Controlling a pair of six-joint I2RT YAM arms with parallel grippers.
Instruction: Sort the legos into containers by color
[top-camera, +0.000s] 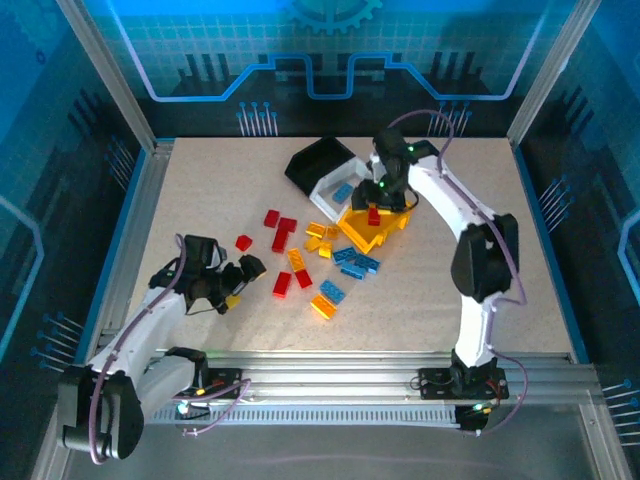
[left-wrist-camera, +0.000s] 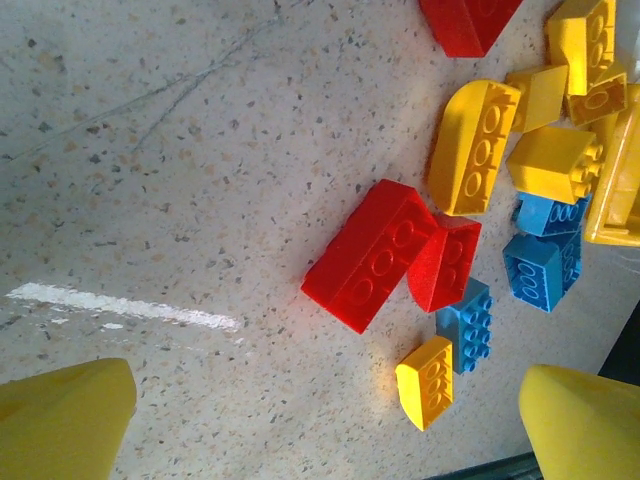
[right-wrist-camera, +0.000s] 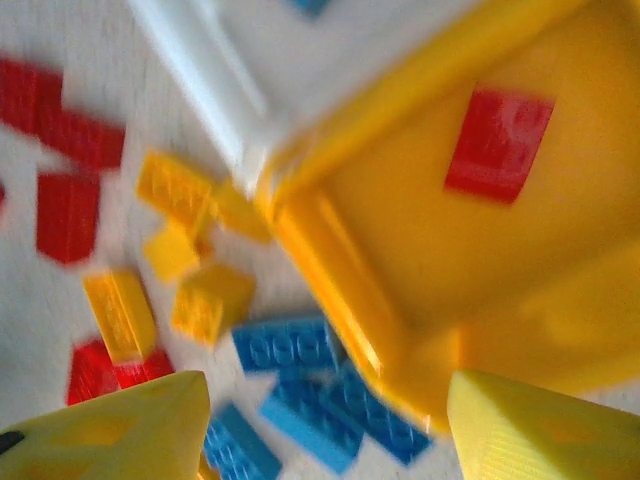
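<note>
- My right gripper (top-camera: 383, 200) hangs over the yellow bin (top-camera: 390, 228). Its fingers (right-wrist-camera: 110, 430) are spread with nothing between them, so it is released.
- Below and ahead of its fingertips, 1 red brick (right-wrist-camera: 497, 143) lies flat on the yellow bin's floor, touching neither finger.
- To that gripper's left, joined to the yellow bin, sits the white bin (top-camera: 325, 190) with 1 blue brick (top-camera: 343, 192) inside. The black bin (top-camera: 315, 160) is beyond it.
- In the right wrist view, several blue bricks (right-wrist-camera: 300, 350) lie on the table between the 2 fingers, just outside the yellow bin's wall. Yellow-orange and red bricks are scattered further left, though blurred.
- My left gripper (top-camera: 243, 283) is low over the table (top-camera: 200, 180), fingers (left-wrist-camera: 60, 415) wide apart and empty.
- Ahead of it, 2 red bricks (left-wrist-camera: 370, 255) lie touching. A blue brick (left-wrist-camera: 470, 325) and a small yellow brick (left-wrist-camera: 427, 380) sit nearer its right finger.
</note>
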